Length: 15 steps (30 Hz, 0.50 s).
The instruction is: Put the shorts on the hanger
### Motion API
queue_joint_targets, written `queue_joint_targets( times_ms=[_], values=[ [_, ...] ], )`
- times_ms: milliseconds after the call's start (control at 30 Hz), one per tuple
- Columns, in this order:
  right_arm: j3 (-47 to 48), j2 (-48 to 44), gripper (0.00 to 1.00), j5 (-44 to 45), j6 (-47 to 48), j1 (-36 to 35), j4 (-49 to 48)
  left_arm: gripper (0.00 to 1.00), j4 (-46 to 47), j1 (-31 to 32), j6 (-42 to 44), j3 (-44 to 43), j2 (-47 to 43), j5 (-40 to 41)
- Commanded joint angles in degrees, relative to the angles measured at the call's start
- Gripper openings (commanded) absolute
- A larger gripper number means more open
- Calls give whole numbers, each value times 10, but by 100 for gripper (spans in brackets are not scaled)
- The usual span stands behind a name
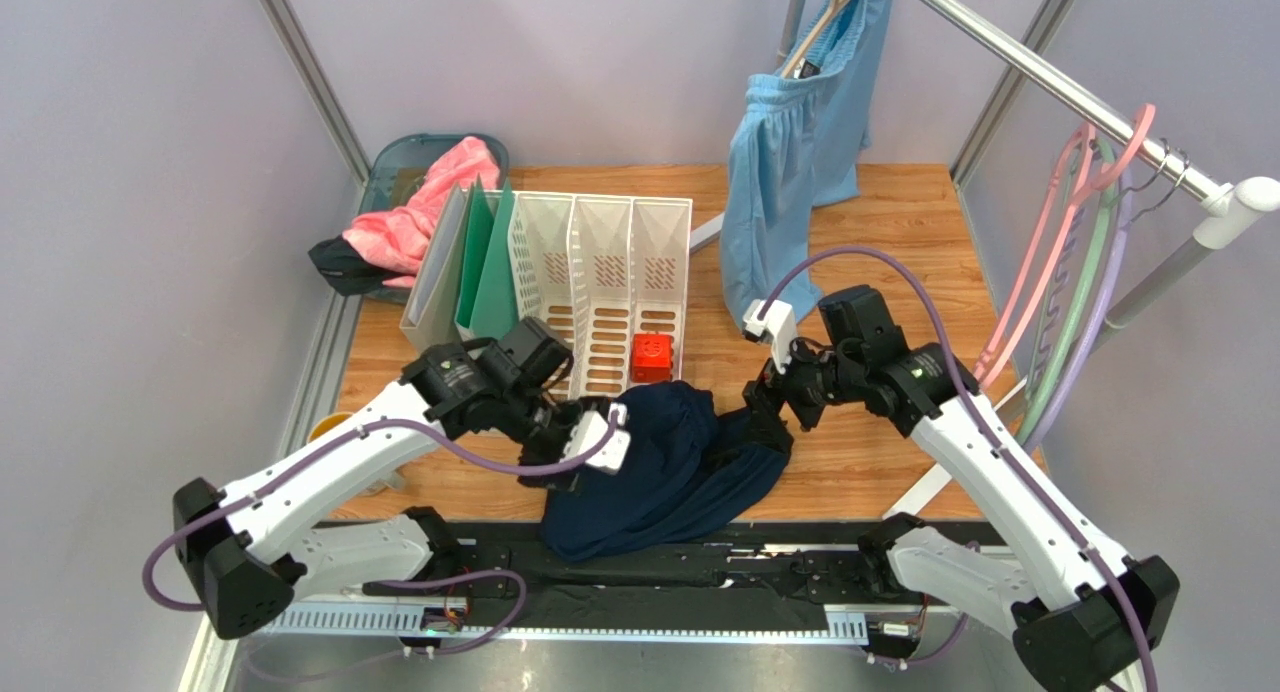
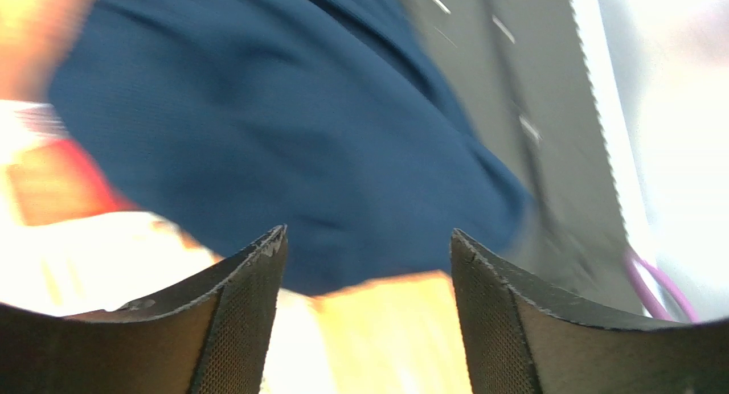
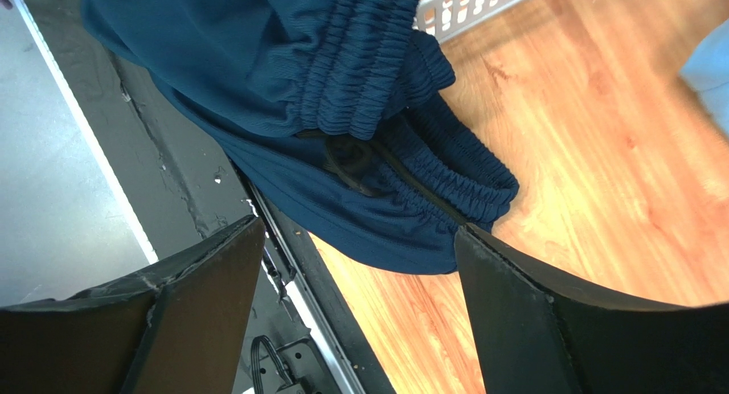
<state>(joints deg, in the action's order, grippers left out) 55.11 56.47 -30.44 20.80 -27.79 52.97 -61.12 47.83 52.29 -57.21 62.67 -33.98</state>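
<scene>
The dark navy shorts [image 1: 669, 467] lie crumpled at the near edge of the wooden table, partly over the black base rail. They fill the left wrist view [image 2: 282, 129] and show their elastic waistband in the right wrist view [image 3: 368, 78]. My left gripper [image 1: 579, 430] is open and empty at the shorts' left edge. My right gripper [image 1: 769, 407] is open and empty at their right edge. The pink hanger [image 1: 1052, 235] hangs from the metal rail at the right, apart from both grippers.
Green [image 1: 1089, 280] and lilac [image 1: 1112, 257] hangers hang beside the pink one. Light blue shorts [image 1: 796, 137] hang on a wooden hanger at the back. A white file rack [image 1: 601, 272] with a red object [image 1: 651, 358] stands mid-table. A pink cloth [image 1: 421, 212] lies in a bin back left.
</scene>
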Motion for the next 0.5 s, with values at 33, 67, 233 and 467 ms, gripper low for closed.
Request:
queue_joint_targets(
  times_ms=[33, 67, 233, 467],
  values=[
    [3, 9, 86, -21, -37, 39, -28, 79, 175, -6, -127, -75, 24, -9],
    [3, 10, 86, -30, -44, 47, -28, 79, 191, -5, -140, -99, 40, -7],
    [3, 20, 86, -52, -91, 92, -21, 80, 254, -6, -210, -169, 158, 25],
    [11, 28, 86, -41, -93, 121, -5, 86, 170, 3, -240, -304, 308, 37]
  ],
)
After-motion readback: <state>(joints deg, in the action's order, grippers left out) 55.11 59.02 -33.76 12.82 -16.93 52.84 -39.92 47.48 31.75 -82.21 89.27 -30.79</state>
